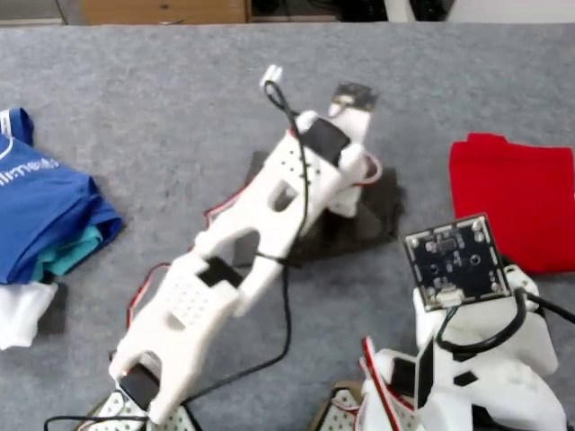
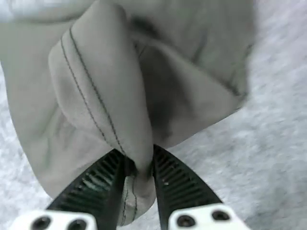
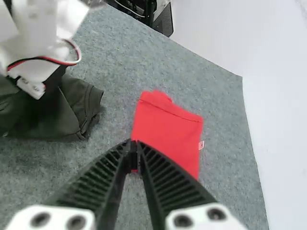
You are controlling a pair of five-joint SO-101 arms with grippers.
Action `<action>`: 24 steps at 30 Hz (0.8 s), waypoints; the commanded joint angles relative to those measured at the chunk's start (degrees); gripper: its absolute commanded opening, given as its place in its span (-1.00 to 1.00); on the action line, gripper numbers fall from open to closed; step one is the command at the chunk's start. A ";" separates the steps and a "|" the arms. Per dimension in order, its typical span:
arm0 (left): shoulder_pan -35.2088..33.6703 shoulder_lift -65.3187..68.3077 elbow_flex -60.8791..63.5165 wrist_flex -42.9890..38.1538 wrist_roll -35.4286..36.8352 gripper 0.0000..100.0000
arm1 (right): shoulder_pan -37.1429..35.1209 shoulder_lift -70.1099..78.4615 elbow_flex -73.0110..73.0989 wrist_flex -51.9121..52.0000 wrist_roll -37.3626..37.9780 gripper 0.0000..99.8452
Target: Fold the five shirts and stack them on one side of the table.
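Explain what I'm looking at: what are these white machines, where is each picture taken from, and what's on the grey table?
These are two white robot arms at a grey table. One picture looks down from a fixed camera above. The other two come from cameras on each arm's wrist, looking along its gripper. The left arm stretches to the table's middle, with the left gripper shut on a fold of a dark shirt. The right gripper is shut, apparently on nothing, with a folded red shirt beyond it. At the other side lie a blue shirt, teal cloth beneath it and a white garment.
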 commanded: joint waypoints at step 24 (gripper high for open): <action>5.54 4.26 -8.53 -11.16 0.00 -0.90 | 0.84 -6.99 6.73 0.62 0.53 -0.99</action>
